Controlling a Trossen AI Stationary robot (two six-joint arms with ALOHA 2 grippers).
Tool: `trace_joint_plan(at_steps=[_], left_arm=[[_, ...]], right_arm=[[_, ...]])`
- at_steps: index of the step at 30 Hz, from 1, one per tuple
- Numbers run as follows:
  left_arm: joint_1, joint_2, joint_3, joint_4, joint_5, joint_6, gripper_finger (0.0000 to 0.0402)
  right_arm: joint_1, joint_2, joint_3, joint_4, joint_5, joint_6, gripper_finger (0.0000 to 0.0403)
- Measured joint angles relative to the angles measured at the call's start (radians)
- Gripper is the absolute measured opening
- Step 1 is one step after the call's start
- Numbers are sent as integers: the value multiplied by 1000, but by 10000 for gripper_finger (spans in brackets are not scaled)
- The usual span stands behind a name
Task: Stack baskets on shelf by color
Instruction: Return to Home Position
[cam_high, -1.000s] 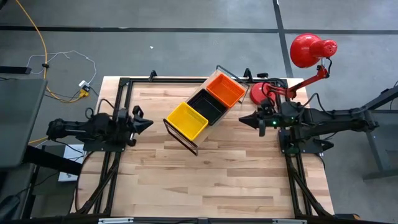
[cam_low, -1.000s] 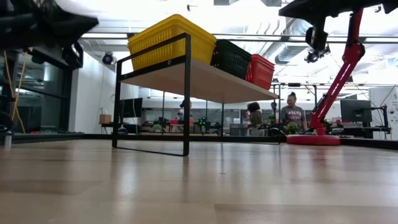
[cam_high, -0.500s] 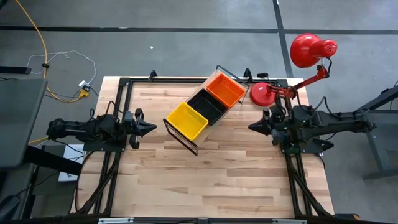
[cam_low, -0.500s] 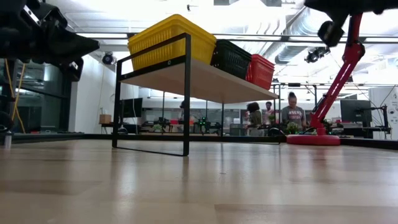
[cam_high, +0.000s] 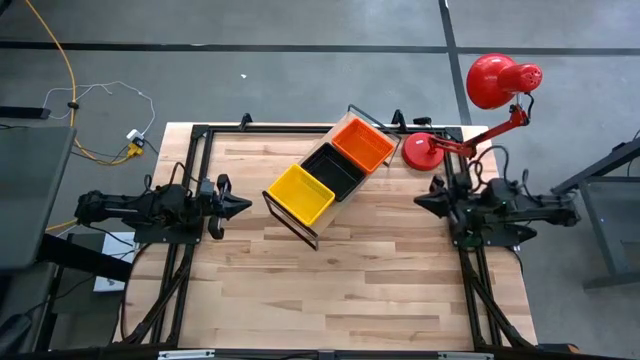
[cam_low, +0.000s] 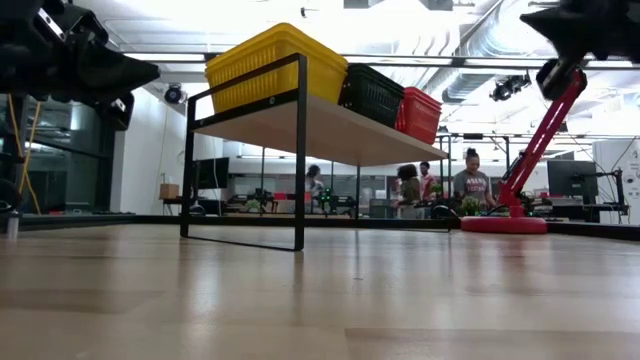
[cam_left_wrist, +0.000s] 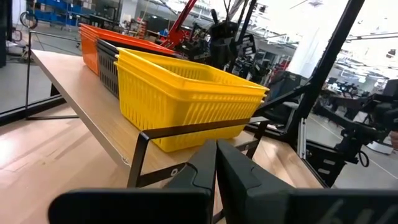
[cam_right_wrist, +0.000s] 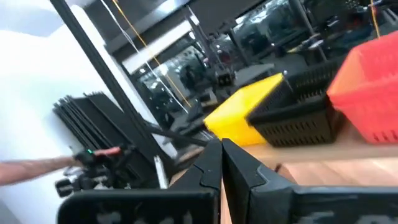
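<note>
The shelf stands slantwise toward the far side of the worktop, and 3 colours sit on it in a row, touching side to side: the yellow basket at the near end, the black basket in the middle, and the orange basket at the far end, close to the red lamp. In the left wrist view the yellow one shows 2 rims, 1 inside the other, so I take it for a nested pair.

The left end effector hangs over the worktop's left side, clear of the shelf, fingers pressed together and holding nothing. The right end effector is well off to the right, its fingers likewise closed and empty.

These baskets look light and thin-walled. The perforated sides would likely flex under a squeeze, and the smooth plastic could slip. The rolled top rim seems the stiffest part, so I would pinch there, mid-way along a short wall, 1 finger inside and 1 outside. Nested ones may cling together when lifted.
</note>
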Motion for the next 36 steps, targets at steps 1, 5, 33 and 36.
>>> trace_joint_plan(at_steps=[1, 5, 33, 36], left_arm=[[0, 0, 0, -1, 1, 0, 1], [0, 0, 0, -3, 18, 0, 1], [-87, 0, 0, -7, 45, 0, 1], [-116, 0, 0, -7, 46, 0, 1]], right_arm=[[0, 9, -17, 19, 0, -6, 0], [0, 31, -100, 161, 3, -16, 0], [0, 91, -164, 33, 129, -311, 0], [0, 91, -164, 32, 128, -311, 0]])
